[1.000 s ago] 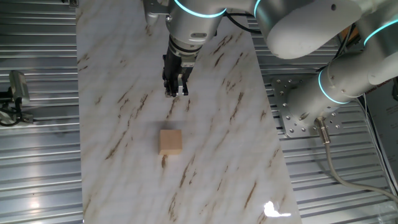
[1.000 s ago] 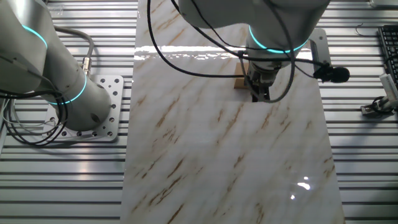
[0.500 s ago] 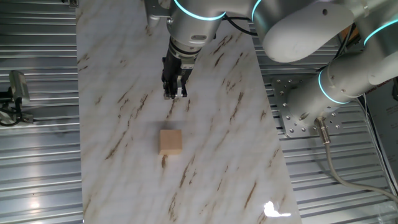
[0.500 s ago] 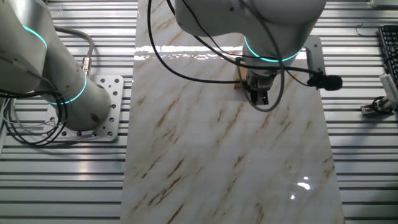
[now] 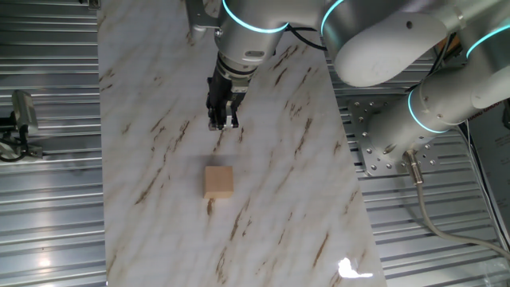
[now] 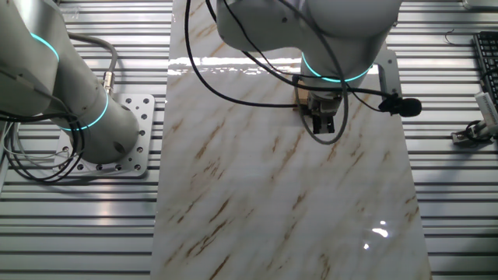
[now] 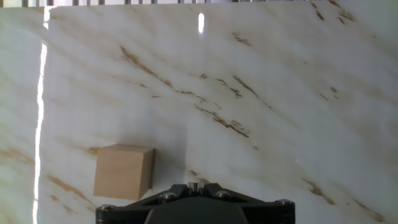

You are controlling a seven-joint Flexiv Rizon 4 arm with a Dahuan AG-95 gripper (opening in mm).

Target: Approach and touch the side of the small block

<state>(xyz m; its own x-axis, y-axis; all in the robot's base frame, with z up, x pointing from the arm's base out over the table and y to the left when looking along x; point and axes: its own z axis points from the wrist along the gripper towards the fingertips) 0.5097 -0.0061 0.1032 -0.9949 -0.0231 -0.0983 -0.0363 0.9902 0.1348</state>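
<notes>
The small block (image 5: 218, 182) is a plain tan cube on the marble board (image 5: 159, 88). My gripper (image 5: 222, 121) hangs above the board, clearly apart from the block, with its dark fingers pressed together and nothing between them. In the other fixed view the gripper (image 6: 324, 124) is in front of the block (image 6: 299, 103), which mostly hides behind it. In the hand view the block (image 7: 123, 172) lies left of the shut fingertips (image 7: 195, 185), not touching them.
The marble board lies on a ribbed metal table (image 5: 48, 207). The arm's base plate (image 6: 128, 152) sits left of the board in the other fixed view. A keyboard edge (image 6: 486, 62) and a clamp (image 5: 20, 119) lie off the board.
The gripper has moved down slightly. The block has not moved.
</notes>
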